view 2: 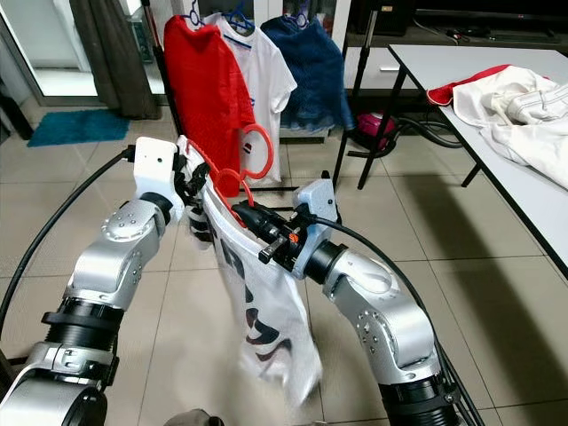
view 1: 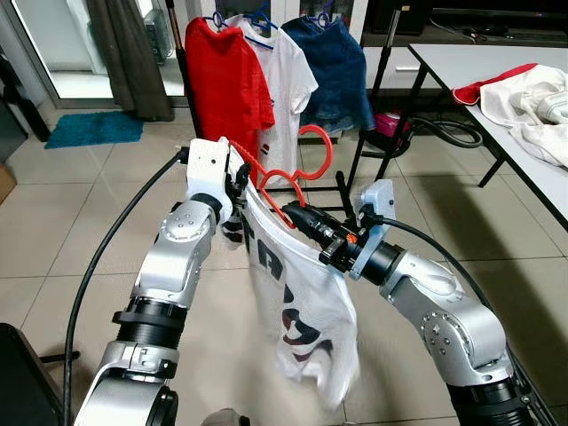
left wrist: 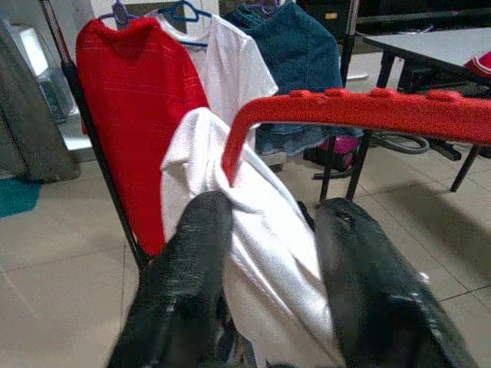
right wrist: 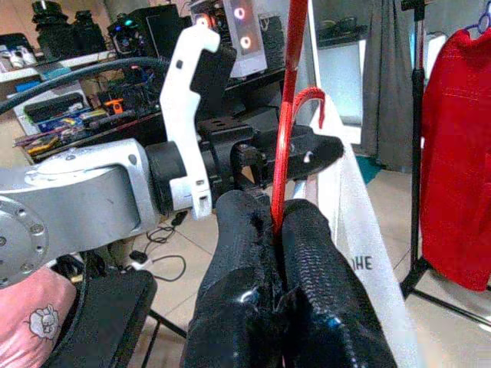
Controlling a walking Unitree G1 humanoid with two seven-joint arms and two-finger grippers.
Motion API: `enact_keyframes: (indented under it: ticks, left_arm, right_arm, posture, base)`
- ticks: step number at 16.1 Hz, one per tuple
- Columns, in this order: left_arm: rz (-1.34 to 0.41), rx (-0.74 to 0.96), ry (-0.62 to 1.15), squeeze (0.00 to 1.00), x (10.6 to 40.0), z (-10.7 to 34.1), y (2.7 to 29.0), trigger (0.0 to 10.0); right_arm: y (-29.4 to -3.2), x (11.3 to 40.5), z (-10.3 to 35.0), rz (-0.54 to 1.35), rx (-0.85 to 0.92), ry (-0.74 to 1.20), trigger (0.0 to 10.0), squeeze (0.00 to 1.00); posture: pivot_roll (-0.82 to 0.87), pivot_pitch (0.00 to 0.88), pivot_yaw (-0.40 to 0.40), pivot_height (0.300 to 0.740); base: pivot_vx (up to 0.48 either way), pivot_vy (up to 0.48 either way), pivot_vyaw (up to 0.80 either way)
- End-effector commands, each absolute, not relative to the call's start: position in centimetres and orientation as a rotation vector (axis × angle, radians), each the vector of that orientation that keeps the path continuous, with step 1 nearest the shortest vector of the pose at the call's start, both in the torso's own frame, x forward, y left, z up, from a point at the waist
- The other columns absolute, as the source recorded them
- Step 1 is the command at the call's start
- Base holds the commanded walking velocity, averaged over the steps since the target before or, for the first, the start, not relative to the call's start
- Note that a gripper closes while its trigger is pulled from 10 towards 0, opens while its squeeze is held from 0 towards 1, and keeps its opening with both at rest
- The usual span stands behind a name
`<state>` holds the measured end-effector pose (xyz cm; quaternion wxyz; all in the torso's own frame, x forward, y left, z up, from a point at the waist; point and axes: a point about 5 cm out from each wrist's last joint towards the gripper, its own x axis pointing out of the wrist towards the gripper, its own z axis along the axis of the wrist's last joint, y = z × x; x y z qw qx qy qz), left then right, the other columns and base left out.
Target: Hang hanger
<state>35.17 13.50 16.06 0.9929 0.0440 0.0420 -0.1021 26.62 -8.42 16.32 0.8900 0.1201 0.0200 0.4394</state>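
Observation:
A red plastic hanger (left wrist: 353, 107) carries a white printed T-shirt (view 1: 297, 302) that hangs down between my two arms. My left gripper (view 1: 240, 182) is at one shoulder of the shirt, and its fingers (left wrist: 192, 261) are open around the white cloth where the hanger's end goes in. At the middle of the hanger, my right gripper (view 1: 297, 216) is shut on the thin red bar (right wrist: 290, 115). The hanger's hook (view 1: 317, 133) points up toward the clothes rack behind it.
The black rack holds a red shirt (view 1: 226, 84), a white shirt (view 1: 284, 80) and a blue denim garment (view 1: 333, 71) on blue hangers. A grey table (view 1: 479, 62) at the right carries white and red clothes (view 1: 532, 106). Tiled floor lies below, with a teal mat (view 1: 93, 129) at far left.

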Motion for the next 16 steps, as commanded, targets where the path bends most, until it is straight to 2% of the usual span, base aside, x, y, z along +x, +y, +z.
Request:
enact_keyframes:
  ticks: [1, 11, 16]
  left_arm:
    - [-0.166, 0.077, 0.115, 0.0, 35.3, 15.8, 14.1, 0.0]
    - [-0.144, 0.063, 0.065, 0.0, 35.5, 16.4, 14.4, 0.0]
    - [-0.174, 0.085, 0.026, 0.0, 35.5, 16.8, 14.4, 0.0]
  right_arm:
    - [-8.5, 26.7, 17.7, 0.938, 0.255, -0.021, 10.0, 0.0]
    - [-9.1, 27.4, 18.0, 0.902, 0.275, -0.03, 10.0, 0.0]
    - [-9.5, 27.8, 17.0, 0.857, 0.2, 0.031, 10.0, 0.0]
  posture:
    - [-0.11, 0.0, -0.002, 0.74]
    - [-0.11, 0.0, -0.004, 0.74]
    - [-0.11, 0.0, -0.001, 0.74]
  base:
    - [0.0, 0.0, 0.0]
    - [0.0, 0.0, 0.0]
    - [0.0, 0.0, 0.0]
